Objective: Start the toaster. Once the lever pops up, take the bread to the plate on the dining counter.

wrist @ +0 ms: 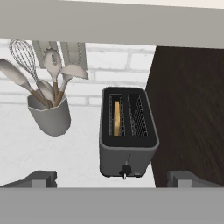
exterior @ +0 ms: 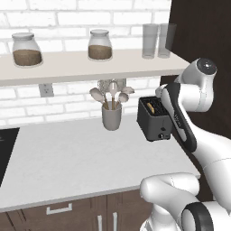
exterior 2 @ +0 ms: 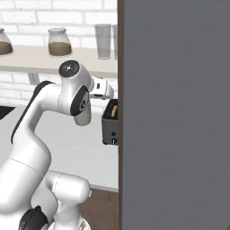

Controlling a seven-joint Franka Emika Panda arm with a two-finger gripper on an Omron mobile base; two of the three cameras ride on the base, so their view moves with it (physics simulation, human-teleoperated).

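Note:
The dark toaster point(wrist: 127, 144) stands on the wall counter by a dark side panel, also seen in the left base view point(exterior: 153, 119) and the right base view point(exterior 2: 109, 126). A pale tan slice of bread point(wrist: 116, 118) sits upright in its left slot, its top edge just showing point(exterior: 155, 107). The lever point(wrist: 126, 169) pokes out low on the front face. My gripper point(wrist: 113, 179) hovers above and just in front of the toaster, open wide, with nothing between its fingertips point(wrist: 41, 178). The plate and the dining counter are out of view.
A grey utensil cup point(exterior: 111, 117) with spoons and a whisk stands left of the toaster. A shelf point(exterior: 67, 67) with jars and glasses hangs low overhead. A dark tall panel point(wrist: 188, 109) borders the toaster's right side. A cooktop point(exterior: 4, 153) lies far left.

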